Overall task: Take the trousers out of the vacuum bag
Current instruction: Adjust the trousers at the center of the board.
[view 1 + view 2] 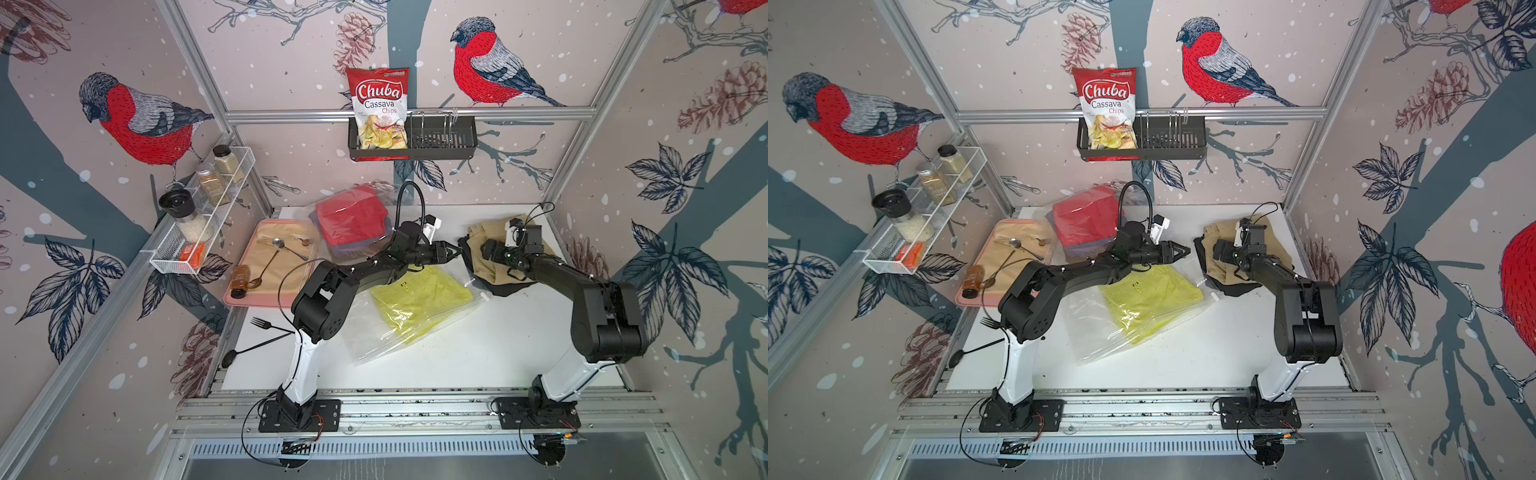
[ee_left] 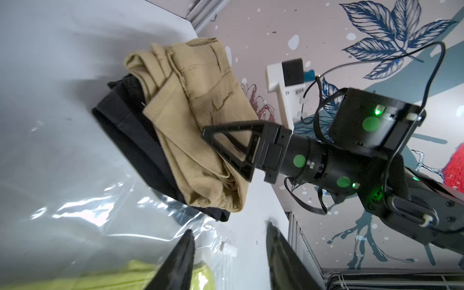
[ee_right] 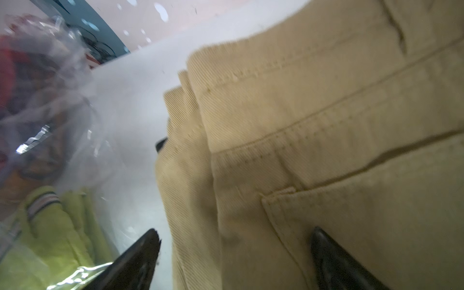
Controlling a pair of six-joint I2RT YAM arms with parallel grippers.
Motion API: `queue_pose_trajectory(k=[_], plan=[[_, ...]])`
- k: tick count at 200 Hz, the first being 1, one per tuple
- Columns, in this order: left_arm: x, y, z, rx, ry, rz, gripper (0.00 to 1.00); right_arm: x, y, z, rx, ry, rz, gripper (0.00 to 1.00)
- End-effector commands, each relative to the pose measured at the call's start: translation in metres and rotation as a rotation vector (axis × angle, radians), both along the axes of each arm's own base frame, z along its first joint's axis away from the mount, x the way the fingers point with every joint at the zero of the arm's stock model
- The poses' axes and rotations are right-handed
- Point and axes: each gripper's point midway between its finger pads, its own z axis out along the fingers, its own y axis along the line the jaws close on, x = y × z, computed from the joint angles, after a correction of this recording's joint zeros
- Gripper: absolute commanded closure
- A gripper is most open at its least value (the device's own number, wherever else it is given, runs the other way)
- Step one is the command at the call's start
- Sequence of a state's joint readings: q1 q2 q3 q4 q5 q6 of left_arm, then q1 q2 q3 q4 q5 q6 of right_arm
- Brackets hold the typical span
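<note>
Nearest, the vacuum bag (image 1: 376,336) sprawled out, with yellow trousers (image 1: 419,297) showing through its plastic. Just past them the left gripper (image 1: 454,250) hung above the bag, jaws apart and empty. Beside the bag's right edge, outside it, the right gripper (image 3: 236,232) gaped wide over tan trousers (image 2: 200,100) stacked on black trousers (image 2: 130,133). Farthest back, red trousers (image 1: 349,220) sat in the bag's back end.

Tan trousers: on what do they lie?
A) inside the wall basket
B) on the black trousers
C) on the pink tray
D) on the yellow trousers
B: in the left wrist view the tan trousers rest on top of the black trousers, whose edge shows beneath them.
</note>
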State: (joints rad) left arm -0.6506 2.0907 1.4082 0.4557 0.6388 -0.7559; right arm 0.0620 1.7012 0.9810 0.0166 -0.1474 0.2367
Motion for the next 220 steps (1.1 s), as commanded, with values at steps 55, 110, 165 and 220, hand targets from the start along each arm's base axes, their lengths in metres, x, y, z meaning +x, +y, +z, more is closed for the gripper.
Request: queue_pose_trajectory(k=[55,110,165,220], plan=[[-0.001,0.007,-0.006,0.035,-0.028,0.011,0.51,-0.037,-0.037,-0.009,-0.331,0.099,-0.186,0.08],[-0.003,0.011,-0.006,0.052,-0.036,0.012,0.51,-0.049,-0.041,-0.007,-0.435,0.154,-0.225,0.09],[-0.002,0.022,-0.005,0.063,-0.041,0.030,0.51,0.010,-0.004,0.069,-0.308,-0.052,-0.098,0.06],[0.000,0.028,-0.010,0.079,-0.036,0.048,0.49,0.067,0.001,0.056,-0.283,-0.035,-0.038,0.09]])
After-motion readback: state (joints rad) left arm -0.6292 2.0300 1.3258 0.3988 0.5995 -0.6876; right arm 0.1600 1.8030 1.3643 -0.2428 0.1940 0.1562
